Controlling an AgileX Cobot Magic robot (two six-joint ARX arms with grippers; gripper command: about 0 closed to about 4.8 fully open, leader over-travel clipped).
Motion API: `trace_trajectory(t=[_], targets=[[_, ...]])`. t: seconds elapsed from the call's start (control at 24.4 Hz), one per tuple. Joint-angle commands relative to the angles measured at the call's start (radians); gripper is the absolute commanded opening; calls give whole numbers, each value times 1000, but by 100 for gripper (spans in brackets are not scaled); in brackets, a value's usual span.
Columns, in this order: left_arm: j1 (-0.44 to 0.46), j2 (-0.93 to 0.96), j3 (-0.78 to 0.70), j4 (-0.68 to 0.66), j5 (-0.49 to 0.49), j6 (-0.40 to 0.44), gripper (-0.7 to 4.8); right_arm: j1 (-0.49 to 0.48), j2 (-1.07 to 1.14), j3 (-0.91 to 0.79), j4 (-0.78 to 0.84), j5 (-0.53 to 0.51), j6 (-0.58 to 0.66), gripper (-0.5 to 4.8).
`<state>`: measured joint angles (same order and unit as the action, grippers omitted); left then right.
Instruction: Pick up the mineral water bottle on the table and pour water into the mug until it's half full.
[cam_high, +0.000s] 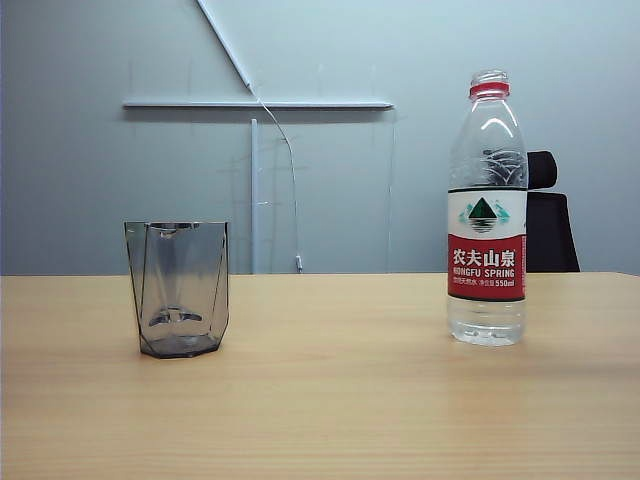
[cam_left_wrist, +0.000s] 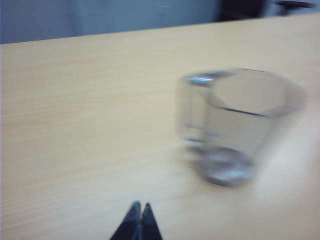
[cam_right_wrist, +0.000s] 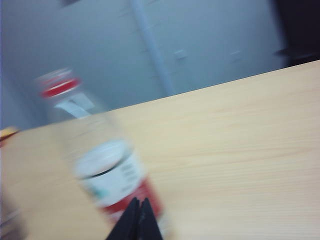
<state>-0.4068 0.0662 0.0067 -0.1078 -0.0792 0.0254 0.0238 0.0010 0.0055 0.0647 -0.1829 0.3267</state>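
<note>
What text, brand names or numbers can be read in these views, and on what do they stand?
"农夫山泉": mineral water bottle, red band of its label.
"NONGFU SPRING": same band, beneath the characters.
"550ml": end of the small line below; the rest is too small to read.
Bottle label in the right wrist view: too blurred.
Mug: no text.

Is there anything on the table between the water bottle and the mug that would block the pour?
Nothing visible. Bare table lies between the bottle on the right and the mug on the left. The right gripper, shut, sits just short of the bottle; the left gripper, shut, faces the mug.
</note>
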Motion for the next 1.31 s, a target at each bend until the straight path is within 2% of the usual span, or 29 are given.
trace_trajectory(t=[0.04,0.16,0.2,0.25,0.29,0.33,0.37,0.41,0.45,0.49,0.57,0.66,0.74,0.78,0.86,1.11,1.31], targets=[[-172,19,2,8,13,-3,-2,9,4,46,-36,-179,18,0],[-260,20,2,8,13,-3,-2,55,35,122,-149,-152,8,3],[-276,20,2,8,13,-3,-2,80,63,137,-148,-148,-6,45],[-278,20,2,8,13,-3,-2,105,97,143,-136,-136,-26,99],[-278,20,2,8,12,-3,-2,146,155,149,-126,-105,-50,194],[-278,20,2,8,12,-3,-2,170,191,149,-111,-88,-60,264],[-278,20,2,8,13,-3,-2,231,279,148,-55,-30,-90,448],[-278,20,2,8,12,-3,-2,264,334,148,-9,14,-104,479],[-278,19,2,8,12,-3,-2,314,424,148,82,91,-122,479],[-278,18,2,8,13,-3,-2,351,528,147,196,124,-156,479],[-278,18,2,8,12,-3,-2,368,654,148,343,120,-201,479],[-278,18,2,8,12,-3,-2,368,915,148,640,105,-220,479],[-278,18,2,8,13,-3,-2,366,1051,148,794,146,-227,479],[-278,18,2,9,12,-3,-2,366,1181,149,939,164,-226,479],[-278,18,2,8,12,-3,-2,364,1330,158,1077,164,-226,479],[-278,18,2,8,12,-3,-2,346,1627,222,1313,163,-222,479],[-278,18,2,8,12,-3,-2,316,1714,291,1326,163,-214,479]])
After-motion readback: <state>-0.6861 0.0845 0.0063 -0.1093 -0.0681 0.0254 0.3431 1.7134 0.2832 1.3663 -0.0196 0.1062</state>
